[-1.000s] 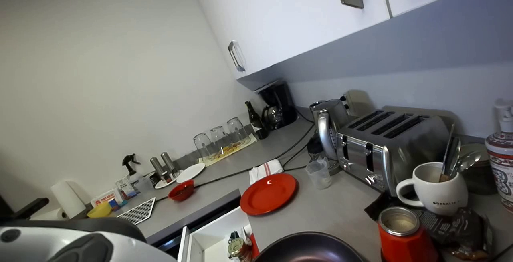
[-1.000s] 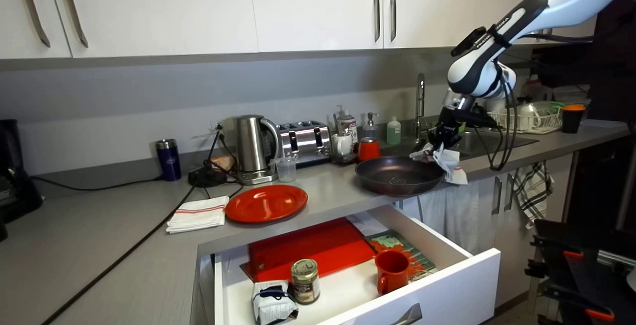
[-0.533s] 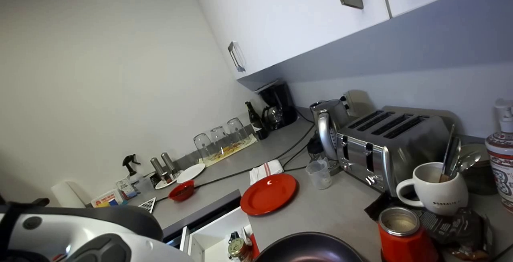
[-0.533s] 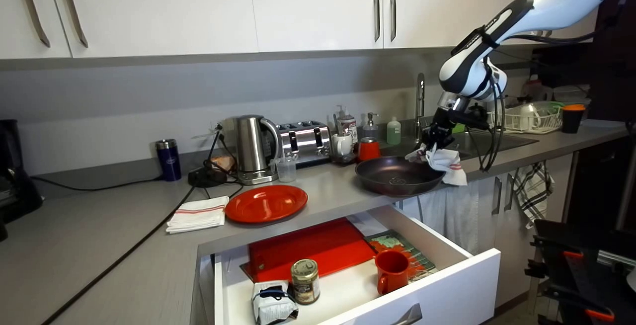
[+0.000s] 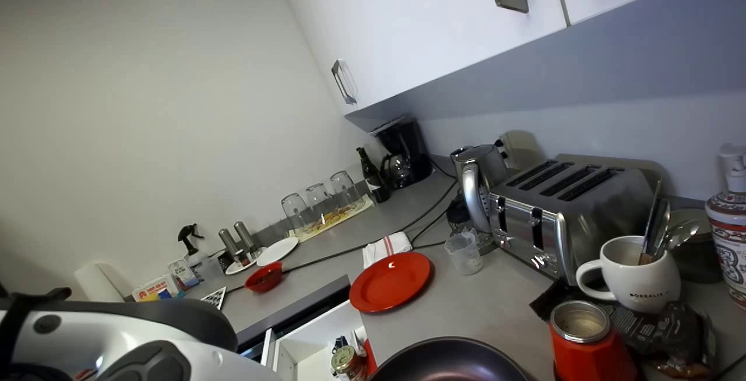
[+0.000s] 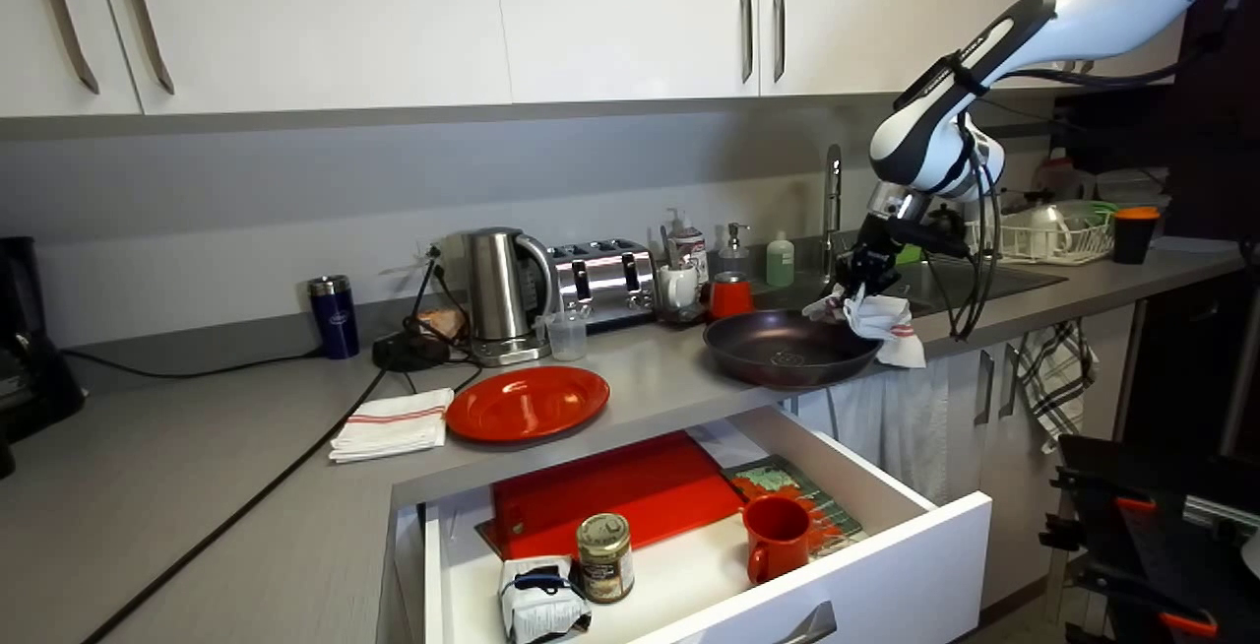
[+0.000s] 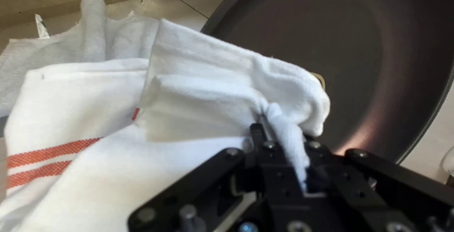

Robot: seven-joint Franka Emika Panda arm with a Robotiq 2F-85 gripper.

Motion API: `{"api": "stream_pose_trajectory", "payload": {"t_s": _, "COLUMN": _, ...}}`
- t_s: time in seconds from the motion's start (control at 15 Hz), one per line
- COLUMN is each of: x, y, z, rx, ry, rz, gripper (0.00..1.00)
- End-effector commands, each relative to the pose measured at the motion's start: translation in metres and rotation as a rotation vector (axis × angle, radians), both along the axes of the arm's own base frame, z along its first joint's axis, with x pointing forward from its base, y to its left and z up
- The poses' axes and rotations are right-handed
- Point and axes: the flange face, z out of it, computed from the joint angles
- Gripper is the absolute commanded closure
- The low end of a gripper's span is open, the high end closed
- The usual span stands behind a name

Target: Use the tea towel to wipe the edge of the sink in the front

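Found the jaws clenched on a bunched fold of the white tea towel (image 7: 184, 108), with cloth standing up between the tips. Located at the front of the tabletop (image 6: 276, 536), beside the dark frying pan (image 6: 792, 349), on the side nearer the sink (image 6: 1029, 280). Cannot assign one long axis to the whole, crumpled as found. In the wrist view, spreads from the jaws toward the left; shows an upper folded edge slanting from upper left down to the right, ending over the pan. Carries two red stripes at far left, rising slightly rightward. In an exterior view, drapes toward the tabletop's front edge, with a striped corner pointing down and right and a smaller flap pointing left. Cannot tell whether pressed to the sink's edge. Noted in both exterior views: a folded cloth (image 6: 394, 424) with red stripes, laid flat just beside a red plate (image 6: 532, 403).
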Motion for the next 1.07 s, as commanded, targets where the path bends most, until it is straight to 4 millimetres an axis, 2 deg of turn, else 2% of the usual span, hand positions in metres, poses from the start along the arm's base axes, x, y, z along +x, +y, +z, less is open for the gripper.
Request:
{"api": "stream_pose_trajectory", "payload": {"t_s": 0.0, "x": 0.000, "y": 0.000, "z": 0.001, "rx": 0.000, "ry": 0.001, "rz": 0.000, "gripper": 0.91}}
{"api": "stream_pose_trajectory", "payload": {"t_s": 0.2, "x": 0.001, "y": -0.003, "z": 0.000, "rx": -0.007, "ry": -0.002, "rz": -0.007, "gripper": 0.94}}
{"api": "stream_pose_trajectory", "payload": {"t_s": 0.67, "x": -0.006, "y": -0.038, "z": -0.004, "rx": -0.057, "ry": -0.005, "rz": -0.082, "gripper": 0.94}}
{"api": "stream_pose_trajectory", "payload": {"t_s": 1.0, "x": -0.014, "y": -0.072, "z": -0.028, "rx": -0.096, "ry": 0.021, "rz": -0.145, "gripper": 0.94}}
